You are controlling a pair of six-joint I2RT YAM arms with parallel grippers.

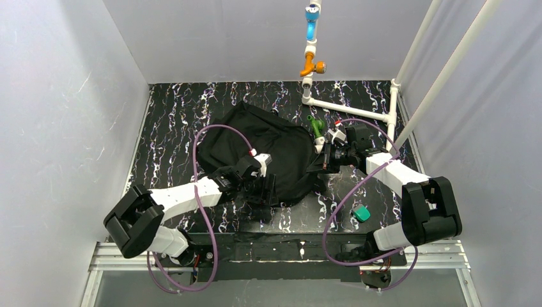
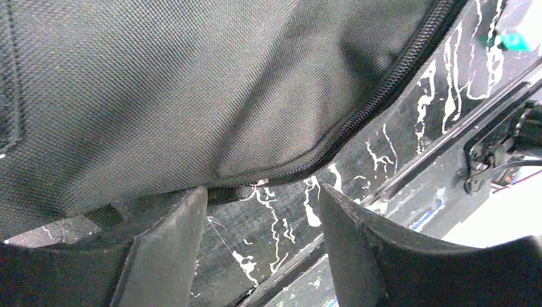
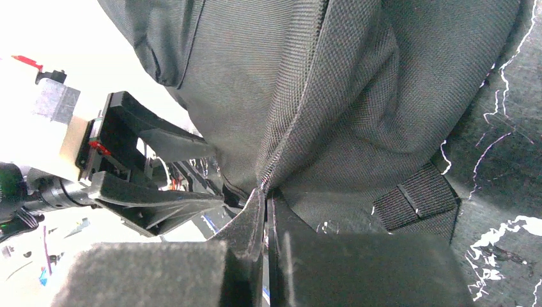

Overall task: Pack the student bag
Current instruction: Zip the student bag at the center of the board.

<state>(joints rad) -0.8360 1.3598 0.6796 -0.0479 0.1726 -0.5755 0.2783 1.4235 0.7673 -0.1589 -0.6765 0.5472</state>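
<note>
Two arms at the bag point(image 1: 255, 150): right gripper point(image 3: 264, 192) pinches its fabric, left gripper point(image 2: 262, 192) spread by the zipper point(image 2: 383, 89); packing seems barely begun.

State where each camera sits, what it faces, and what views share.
Top external: above and behind the robot, looking down at the table; left arm and right arm show.
Left wrist: faces the student bag along its zipper edge; open left gripper shows.
Right wrist: faces student bag fabric pinched by right gripper.
Shared: the student bag.

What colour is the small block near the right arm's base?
The block is green; top external view.
</note>
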